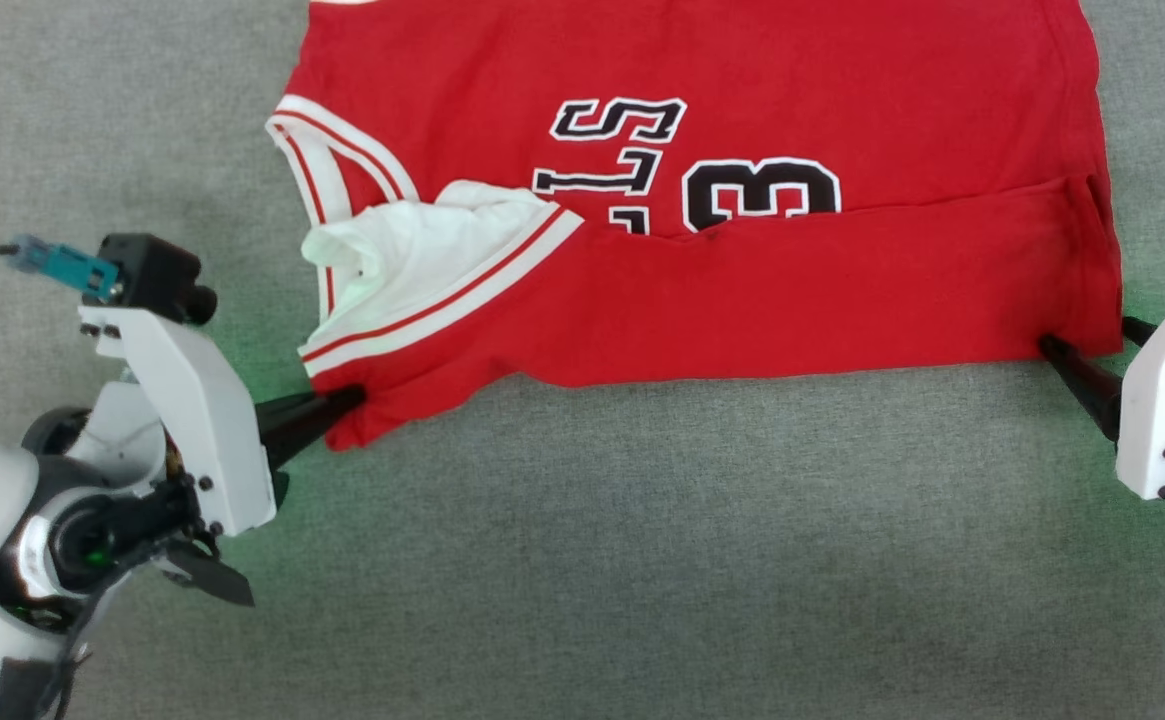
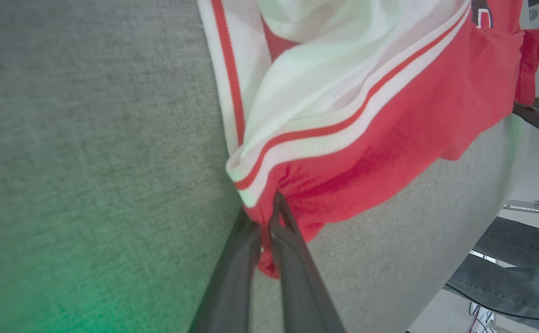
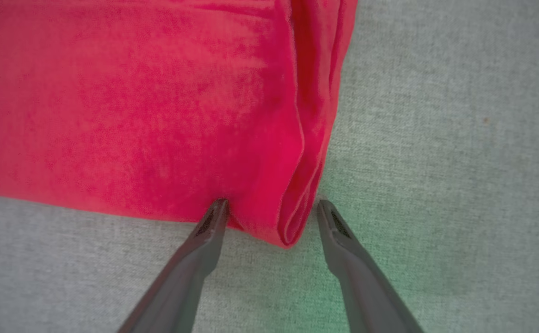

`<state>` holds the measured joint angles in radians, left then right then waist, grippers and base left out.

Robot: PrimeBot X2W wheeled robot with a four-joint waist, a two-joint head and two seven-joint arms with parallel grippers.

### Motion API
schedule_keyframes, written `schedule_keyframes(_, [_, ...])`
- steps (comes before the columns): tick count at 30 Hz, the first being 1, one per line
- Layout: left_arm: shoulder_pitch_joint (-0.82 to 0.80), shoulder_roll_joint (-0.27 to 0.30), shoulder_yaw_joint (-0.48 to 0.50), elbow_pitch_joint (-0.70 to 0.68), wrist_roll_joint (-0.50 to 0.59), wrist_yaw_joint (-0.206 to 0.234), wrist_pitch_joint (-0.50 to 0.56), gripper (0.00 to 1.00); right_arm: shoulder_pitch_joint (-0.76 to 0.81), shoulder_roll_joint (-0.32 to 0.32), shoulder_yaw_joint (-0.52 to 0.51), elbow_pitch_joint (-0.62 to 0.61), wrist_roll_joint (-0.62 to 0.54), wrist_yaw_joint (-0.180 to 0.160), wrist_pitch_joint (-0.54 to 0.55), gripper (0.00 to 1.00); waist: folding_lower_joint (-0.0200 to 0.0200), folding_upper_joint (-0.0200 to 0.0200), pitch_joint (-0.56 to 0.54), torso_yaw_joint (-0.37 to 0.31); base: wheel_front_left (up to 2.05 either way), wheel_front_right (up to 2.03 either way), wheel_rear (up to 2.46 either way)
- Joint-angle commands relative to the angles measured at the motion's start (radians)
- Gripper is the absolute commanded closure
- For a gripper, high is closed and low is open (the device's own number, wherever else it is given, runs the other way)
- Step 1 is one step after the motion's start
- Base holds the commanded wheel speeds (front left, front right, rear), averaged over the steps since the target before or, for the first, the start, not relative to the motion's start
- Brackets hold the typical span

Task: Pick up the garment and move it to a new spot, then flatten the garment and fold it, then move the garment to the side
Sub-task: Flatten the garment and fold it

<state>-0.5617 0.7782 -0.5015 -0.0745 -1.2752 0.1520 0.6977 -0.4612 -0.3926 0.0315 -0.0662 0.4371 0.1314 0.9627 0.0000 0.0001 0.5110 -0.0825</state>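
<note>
The garment (image 1: 742,280), a red jersey with black white-outlined lettering and white trim with red stripes (image 1: 412,270), lies on the grey table with its near part folded over itself. At the near left corner my left gripper (image 1: 352,400) is shut on the red cloth; the left wrist view shows its fingers (image 2: 269,231) pinching a bunched fold of the garment (image 2: 389,138). My right gripper (image 1: 1092,345) is open at the near right corner. In the right wrist view its gripper (image 3: 271,208) straddles the folded corner of the garment (image 3: 135,115), one finger on each side.
Grey felt-like table surface (image 1: 642,550) spreads in front of the jersey. The table's edge and a person's jeans-clad legs (image 2: 514,268) appear at the right of the left wrist view.
</note>
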Motion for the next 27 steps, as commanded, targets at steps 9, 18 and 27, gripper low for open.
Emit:
schedule_keyframes(9, [0.078, -0.017, -0.015, 0.020, -0.017, -0.029, -0.028, 1.00, 0.033, 0.010, -0.024, 0.018, 0.020, -0.002, -0.035, 1.00, 0.0000, -0.0001, -0.032, 0.006, 0.00, 0.00, 0.00])
schedule_keyframes(18, [0.154, 0.024, 0.032, -0.056, -0.056, -0.035, -0.062, 1.00, 0.084, -0.016, -0.030, -0.015, 0.055, -0.002, -0.026, 1.00, 0.0000, -0.0001, -0.069, 0.008, 0.00, 0.00, 0.00])
schedule_keyframes(27, [0.288, 0.087, 0.047, -0.204, -0.066, -0.017, -0.088, 1.00, 0.194, -0.087, -0.054, -0.060, 0.142, -0.002, -0.002, 1.00, 0.0000, -0.0001, -0.097, 0.014, 0.00, 0.00, 0.00])
